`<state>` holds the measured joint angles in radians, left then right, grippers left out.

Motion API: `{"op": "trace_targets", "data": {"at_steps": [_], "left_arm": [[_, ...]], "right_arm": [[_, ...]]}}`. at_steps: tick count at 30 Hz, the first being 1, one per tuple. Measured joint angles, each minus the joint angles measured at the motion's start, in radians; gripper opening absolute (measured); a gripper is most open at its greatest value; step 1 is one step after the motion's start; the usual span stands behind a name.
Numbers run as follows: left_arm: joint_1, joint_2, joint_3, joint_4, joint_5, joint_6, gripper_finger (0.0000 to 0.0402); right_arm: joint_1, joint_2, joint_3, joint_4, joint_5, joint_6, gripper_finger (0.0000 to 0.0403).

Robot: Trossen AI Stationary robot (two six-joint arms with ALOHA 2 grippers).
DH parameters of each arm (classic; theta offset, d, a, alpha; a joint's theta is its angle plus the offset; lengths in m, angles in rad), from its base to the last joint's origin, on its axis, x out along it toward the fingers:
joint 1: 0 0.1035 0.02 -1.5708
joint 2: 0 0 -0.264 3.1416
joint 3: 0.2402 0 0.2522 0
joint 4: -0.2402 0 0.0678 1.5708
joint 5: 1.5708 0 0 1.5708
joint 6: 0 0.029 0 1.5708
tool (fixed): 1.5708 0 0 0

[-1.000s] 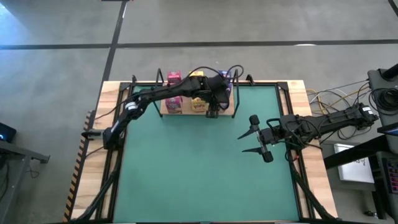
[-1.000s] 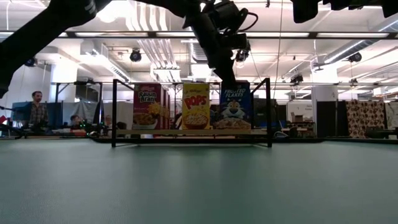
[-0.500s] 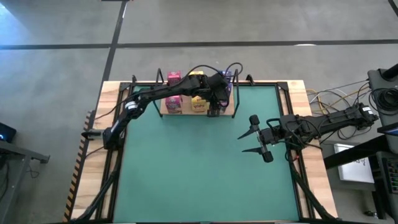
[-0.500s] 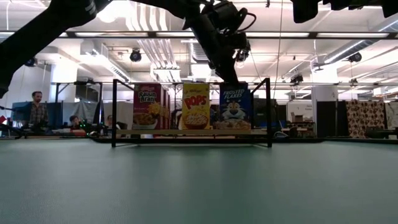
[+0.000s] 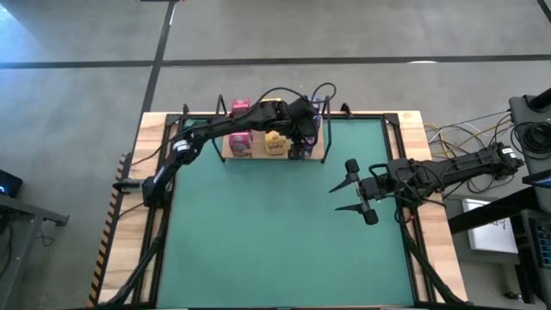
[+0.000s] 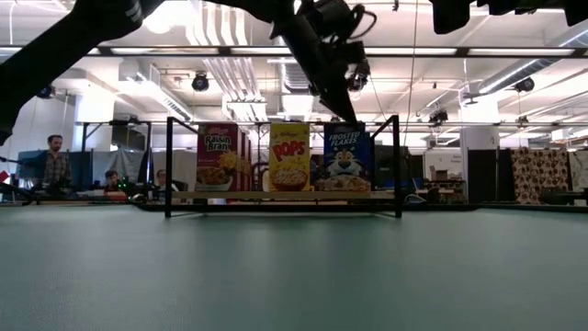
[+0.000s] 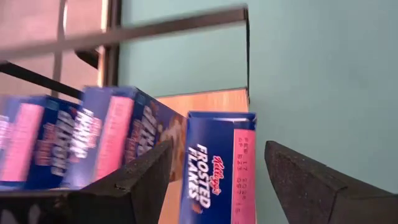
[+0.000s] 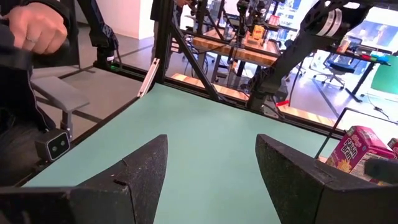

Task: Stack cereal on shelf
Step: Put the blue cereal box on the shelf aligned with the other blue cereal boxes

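The shelf [image 6: 276, 195], a light-wood board between black wire brackets, lies at the table's far edge. Standing on it in the low view are a pink cereal box [image 6: 218, 156], a yellow one [image 6: 289, 156] and a blue one [image 6: 347, 156]. The left wrist view shows more blue boxes [image 7: 112, 134] behind the front blue box [image 7: 214, 171]. My left gripper [image 7: 219, 144] hangs open just above that front box, one finger on either side of its top, apart from it. My right gripper [image 5: 334, 198] waits open over the mat's right side.
The green mat [image 5: 258, 232] lies bare between the shelf and the near edge. Upright wire brackets [image 6: 397, 165] close off both ends of the shelf. Cables and gear [image 5: 482, 138] lie right of the table. A person [image 6: 55, 164] sits far behind, and a hand [image 8: 34, 25] shows beyond the table.
My left gripper's fingertips, down over the top of the front blue box a second ago, have drawn a little up and toward the far edge. The blue box stays upright on the shelf beside the yellow one.
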<state>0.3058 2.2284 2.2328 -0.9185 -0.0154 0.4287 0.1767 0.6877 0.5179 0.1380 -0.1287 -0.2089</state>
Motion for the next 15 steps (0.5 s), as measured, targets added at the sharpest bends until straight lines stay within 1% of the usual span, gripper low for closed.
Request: {"op": "trace_targets", "data": {"at_steps": [3,5,6,8,13,15], "left_arm": [[-0.002,-0.003,0.06,-0.043,0.0,0.023,0.024],[-0.004,-0.003,0.117,-0.082,-0.001,0.021,0.024],[-0.006,-0.008,0.126,-0.086,-0.001,0.013,0.024],[-0.01,-0.054,0.094,-0.066,-0.002,0.006,0.024],[-0.031,-0.15,0.065,-0.084,-0.003,-0.042,0.024],[-0.042,-0.193,0.032,-0.091,-0.003,-0.057,0.024]], "right_arm": [[0.0,0.0,0.0,-0.002,0.0,0.006,0.0233],[0.0,0.0,0.0,-0.005,0.002,0.013,0.0233],[0.0,0.0,0.0,-0.007,0.01,0.014,0.0233],[0.0,0.0,0.0,-0.008,0.037,0.016,0.0233],[0.0,0.001,0.0,-0.019,0.098,0.034,0.0233],[0.0,0.001,0.0,-0.023,0.144,0.043,0.0233]]}}
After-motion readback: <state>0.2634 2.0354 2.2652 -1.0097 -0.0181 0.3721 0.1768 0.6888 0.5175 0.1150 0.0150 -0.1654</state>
